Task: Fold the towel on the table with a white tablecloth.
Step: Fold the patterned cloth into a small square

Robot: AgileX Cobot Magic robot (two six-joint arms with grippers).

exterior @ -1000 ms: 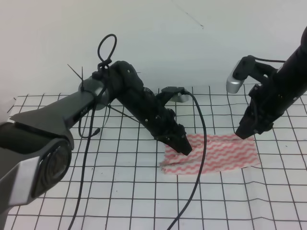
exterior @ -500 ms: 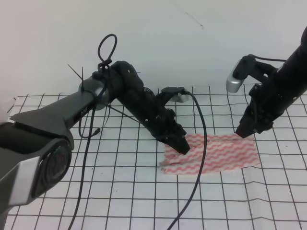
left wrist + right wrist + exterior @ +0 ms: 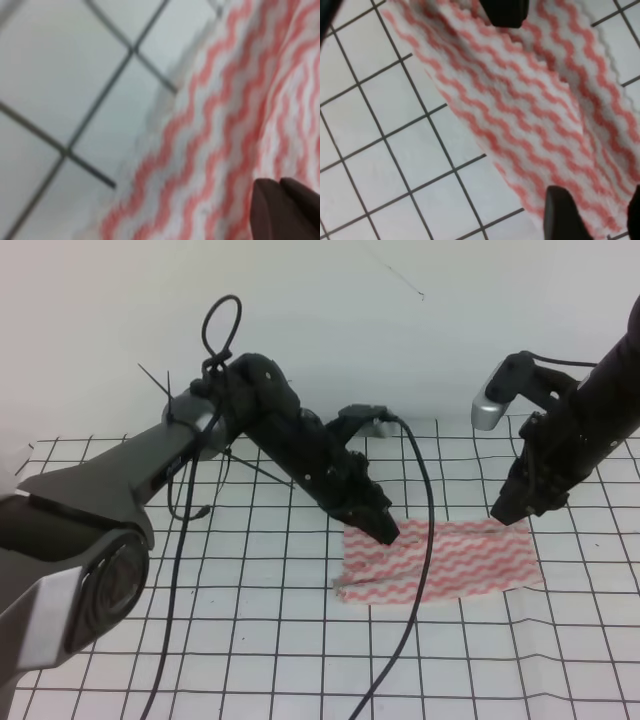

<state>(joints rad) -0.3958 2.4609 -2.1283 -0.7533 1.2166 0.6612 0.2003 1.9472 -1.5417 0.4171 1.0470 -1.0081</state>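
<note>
I see the towel lying flat on the white tablecloth, long axis running left-right. My left gripper hovers clenched over its left end (nothing held); my right gripper, fingers parted, hangs above the right end.

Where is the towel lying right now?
In the exterior high view the striped towel lies flat on the gridded white tablecloth, right of centre, between the left hand and the right hand.

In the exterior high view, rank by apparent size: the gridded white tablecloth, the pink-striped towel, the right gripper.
1. White gridded tablecloth, largest.
2. Pink wavy-striped towel.
3. Right gripper, smallest in view.
</note>
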